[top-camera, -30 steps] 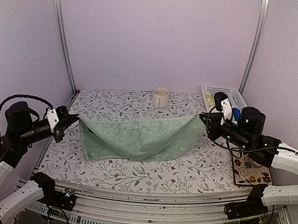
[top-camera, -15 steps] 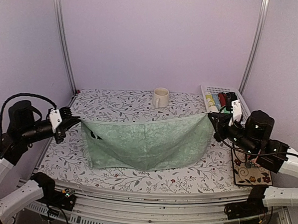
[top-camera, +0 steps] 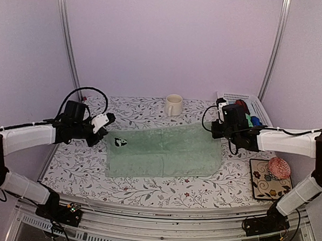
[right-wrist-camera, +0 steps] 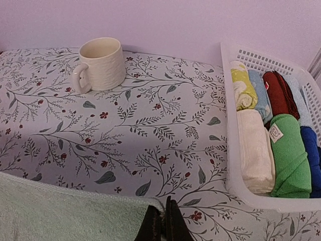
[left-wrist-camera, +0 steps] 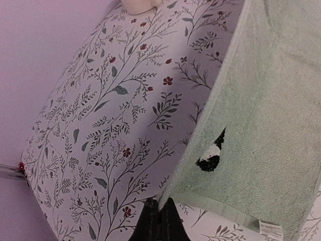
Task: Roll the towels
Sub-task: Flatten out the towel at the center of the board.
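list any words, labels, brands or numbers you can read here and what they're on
Nothing here is legible.
On the green towel, the care label at its hem: print too small to read.
On the bright green rolled cloth in the basket, the white tag: blurred, unreadable.
On the green towel, the black-and-white mark: a picture, not lettering.
On the mug: no text visible.

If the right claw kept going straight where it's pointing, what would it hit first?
Probably nothing soon: the right gripper, shut on a corner of the green towel, points over floral tablecloth, between the cream mug and the white basket. The back wall seems next, though depth is unclear.
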You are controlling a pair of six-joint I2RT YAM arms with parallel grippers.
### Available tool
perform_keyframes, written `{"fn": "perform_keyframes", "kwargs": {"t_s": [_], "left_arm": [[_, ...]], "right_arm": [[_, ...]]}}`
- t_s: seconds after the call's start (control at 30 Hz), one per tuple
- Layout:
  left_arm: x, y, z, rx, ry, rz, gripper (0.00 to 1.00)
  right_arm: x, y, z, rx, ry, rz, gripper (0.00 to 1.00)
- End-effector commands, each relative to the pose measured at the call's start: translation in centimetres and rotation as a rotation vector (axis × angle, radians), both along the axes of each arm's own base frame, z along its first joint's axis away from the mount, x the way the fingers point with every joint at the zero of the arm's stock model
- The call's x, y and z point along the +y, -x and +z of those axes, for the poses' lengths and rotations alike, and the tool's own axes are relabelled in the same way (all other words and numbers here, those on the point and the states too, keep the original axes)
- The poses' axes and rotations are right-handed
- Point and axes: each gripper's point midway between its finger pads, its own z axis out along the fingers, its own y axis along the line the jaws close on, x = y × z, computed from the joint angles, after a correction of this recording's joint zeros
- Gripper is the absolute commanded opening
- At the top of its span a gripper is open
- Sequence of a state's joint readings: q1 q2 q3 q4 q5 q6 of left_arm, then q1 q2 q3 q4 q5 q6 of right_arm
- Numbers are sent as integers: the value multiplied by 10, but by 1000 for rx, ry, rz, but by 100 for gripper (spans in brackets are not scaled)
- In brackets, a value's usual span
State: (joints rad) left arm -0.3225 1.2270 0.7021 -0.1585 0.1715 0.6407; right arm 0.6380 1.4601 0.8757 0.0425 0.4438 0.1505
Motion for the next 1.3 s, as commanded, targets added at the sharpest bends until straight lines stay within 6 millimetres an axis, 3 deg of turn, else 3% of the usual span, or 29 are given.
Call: {"fn": "perform_keyframes", "kwargs": {"t_s": [0.0,0.13,0.3,0.57,0.77,1.27], "left_arm": [[6,-54,-10,-48,-58,107,0],[5,-66,-26,-36,-77,107,0],[2,-65,-28,-65,-63,83,0],[-3,-49,-33,-54,-58,19,0],[-2,-35,-41,-36,-70,-22,0],[-18,12,-31,-25,-12,-202,0]], "right_arm": [[2,-46,-4,-47,48,-36,2],[17,-66,-28,-5,81,11,2],[25,-74,-45,33,97,35,2],[18,-71,-49,58,93,64,2],[15,-58,-52,94,70,116,2],[8,-6,-60,187,-69,152,2]]}}
